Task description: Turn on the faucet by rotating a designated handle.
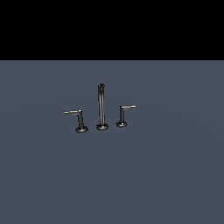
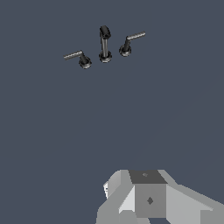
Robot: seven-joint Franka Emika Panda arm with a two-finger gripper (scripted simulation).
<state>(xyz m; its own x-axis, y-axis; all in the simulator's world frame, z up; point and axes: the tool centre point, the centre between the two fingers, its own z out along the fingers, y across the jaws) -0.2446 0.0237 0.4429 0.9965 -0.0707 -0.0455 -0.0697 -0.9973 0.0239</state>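
The faucet's tall thin spout [image 1: 101,105] stands upright on a round base in the middle of the grey floor. To the exterior view's left of it is the handle [image 1: 79,119], a short dark post whose pale lever points left. In the wrist view the spout [image 2: 104,44] and the handle [image 2: 82,58] appear small and far off. Only a grey blocky part of my gripper [image 2: 141,197] shows at that picture's edge, well away from the faucet. Its fingers are not distinguishable. The arm is not seen in the exterior view.
A twin handle [image 1: 122,116] stands to the exterior view's right of the spout, its lever pointing right; it also shows in the wrist view as the twin handle [image 2: 128,45]. A flat grey-blue surface [image 1: 166,175] surrounds the set.
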